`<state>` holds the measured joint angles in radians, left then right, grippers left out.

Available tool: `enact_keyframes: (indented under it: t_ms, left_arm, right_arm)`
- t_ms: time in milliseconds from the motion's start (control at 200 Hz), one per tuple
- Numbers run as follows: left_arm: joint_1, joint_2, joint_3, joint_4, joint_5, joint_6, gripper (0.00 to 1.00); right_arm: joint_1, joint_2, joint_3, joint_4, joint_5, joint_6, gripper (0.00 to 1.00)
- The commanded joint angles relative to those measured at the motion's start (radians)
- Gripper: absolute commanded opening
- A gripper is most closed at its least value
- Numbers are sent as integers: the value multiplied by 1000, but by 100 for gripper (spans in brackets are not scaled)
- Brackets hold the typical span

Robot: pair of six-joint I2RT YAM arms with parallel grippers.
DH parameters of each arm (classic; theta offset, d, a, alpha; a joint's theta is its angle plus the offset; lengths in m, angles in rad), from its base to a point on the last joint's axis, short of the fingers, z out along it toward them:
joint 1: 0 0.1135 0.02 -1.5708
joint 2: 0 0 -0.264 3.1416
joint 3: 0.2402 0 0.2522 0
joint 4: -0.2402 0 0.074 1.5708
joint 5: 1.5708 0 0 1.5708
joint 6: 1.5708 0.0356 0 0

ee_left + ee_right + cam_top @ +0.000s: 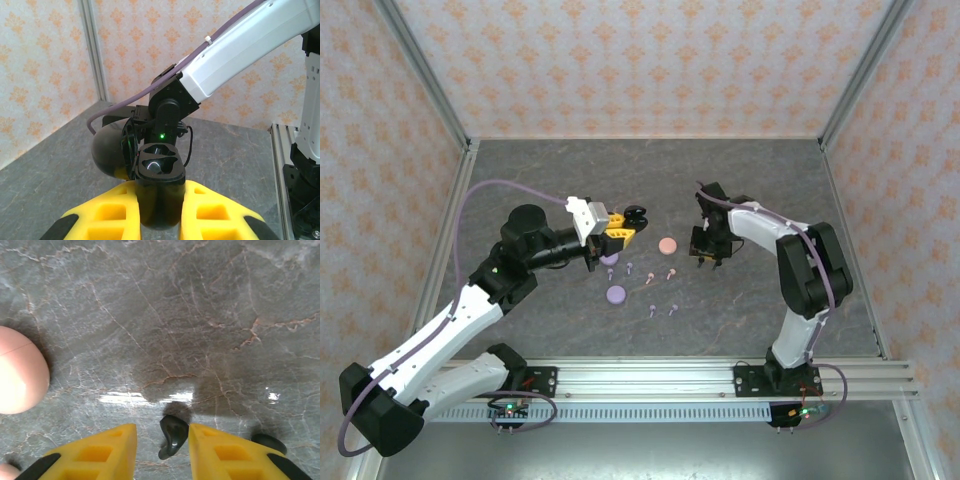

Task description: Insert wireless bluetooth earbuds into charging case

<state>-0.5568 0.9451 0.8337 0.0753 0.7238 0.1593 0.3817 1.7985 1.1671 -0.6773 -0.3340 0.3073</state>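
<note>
Left gripper [160, 205] clamped on charging case [159, 166]. Right gripper [162, 432] straddles black earbud [174, 434] — whether it is pinched I cannot tell. Bud sits toward 3 o'clock — may flick out.

The left arm stretches far and inward, and the left end effector [623, 230] lies level, clamped on a black case [159, 165]. The right arm bends sharply at the elbow, with the right end effector [162, 430] pointing straight down and its jaws narrowly apart.

White shell links, black joints on left arm [440, 332] and right arm [760, 225]; lilac cable [500, 185] looped alongside. Yellow, hollow-celled, black-based fingers [102, 452]; green lamp [162, 135] at six o'clock of black wrist joint.
</note>
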Motion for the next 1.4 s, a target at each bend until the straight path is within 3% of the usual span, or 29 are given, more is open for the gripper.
enact_keyframes:
  t_ms: [0, 826, 1146, 1396]
  left_arm:
    - [-11, -11, 38, -18, -20, 25, 0]
    - [-11, 3, 51, -32, -26, 28, 0]
    - [-11, 18, 25, 29, -23, -27, 0]
    - [-11, 36, -29, 129, -15, -135, 0]
  right_arm:
    - [8, 12, 25, -50, 50, 8, 33]
    - [11, 35, 10, -11, 44, -6, 21]
    - [17, -67, -25, 45, 62, -48, 18]
    - [39, -268, -86, 142, 37, -111, 17]
